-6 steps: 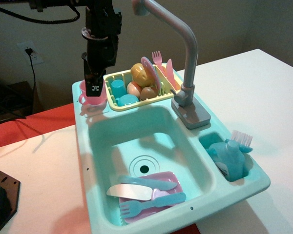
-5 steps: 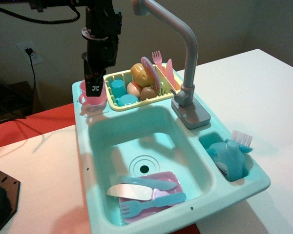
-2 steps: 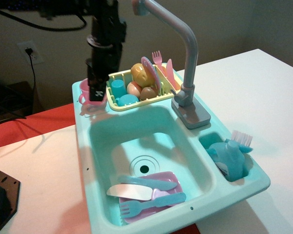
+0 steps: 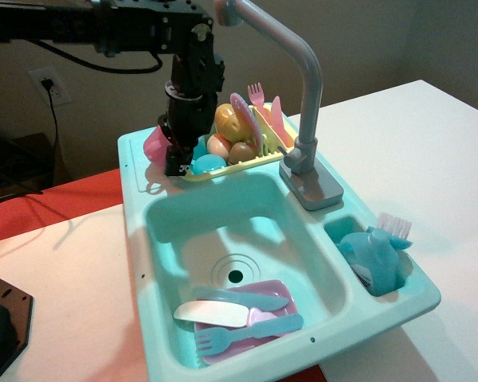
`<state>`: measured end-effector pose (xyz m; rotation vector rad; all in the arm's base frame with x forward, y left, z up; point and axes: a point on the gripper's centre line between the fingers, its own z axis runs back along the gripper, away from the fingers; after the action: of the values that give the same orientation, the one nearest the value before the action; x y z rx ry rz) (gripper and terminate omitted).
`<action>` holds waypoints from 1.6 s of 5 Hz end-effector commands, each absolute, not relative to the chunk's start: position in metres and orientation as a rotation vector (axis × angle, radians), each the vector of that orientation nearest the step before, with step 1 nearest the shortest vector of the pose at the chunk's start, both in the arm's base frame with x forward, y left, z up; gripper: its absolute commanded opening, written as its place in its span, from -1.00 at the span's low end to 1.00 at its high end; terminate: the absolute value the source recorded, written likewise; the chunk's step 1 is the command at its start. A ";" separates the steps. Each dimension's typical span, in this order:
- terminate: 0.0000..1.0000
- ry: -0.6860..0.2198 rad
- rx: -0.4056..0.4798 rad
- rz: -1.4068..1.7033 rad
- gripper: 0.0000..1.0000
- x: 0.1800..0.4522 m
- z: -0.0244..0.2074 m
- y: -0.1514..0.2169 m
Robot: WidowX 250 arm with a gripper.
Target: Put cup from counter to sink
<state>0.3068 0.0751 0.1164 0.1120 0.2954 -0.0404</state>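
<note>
The cup (image 4: 157,143) is seen lifted clear of the counter (image 4: 135,171), tipped to one side and held in the gripper (image 4: 174,153) above the far left corner of the toy unit. The gripper is clenched on the cup's right side, with only the pink left part of the cup showing past the dark fingers (the handle cannot be made out). Just to the right of the gripper, a yellow rack (image 4: 223,165) is set along the far edge, filled with blue cups (image 4: 207,163), round toy foods (image 4: 229,119), a pink fork (image 4: 256,93) and other pink pieces.

The sink (image 4: 163,231) lies near of the cup and lower down. Its round drain (image 4: 236,275) is left uncovered, and a lilac plate (image 4: 279,290) is laid at its near end with a knife (image 4: 211,313), a blue fork (image 4: 247,333) and a pale utensil (image 4: 239,298) on it. A grey faucet (image 4: 303,87) is mounted at the right far side, its spout arching left over the rack. A blue bottle (image 4: 374,255) and a white-bristled brush (image 4: 393,224) are stowed in the small right compartment.
</note>
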 end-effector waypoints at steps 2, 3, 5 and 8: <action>-1.00 0.249 0.113 -0.031 -1.00 0.293 0.114 0.078; -1.00 0.209 0.074 -0.034 -1.00 0.291 0.131 0.071; -1.00 0.138 0.056 -0.098 -1.00 0.310 0.170 0.034; -1.00 0.154 0.005 -0.149 -1.00 0.339 0.160 -0.019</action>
<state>0.3423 -0.0292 0.1264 0.0020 0.2119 -0.1667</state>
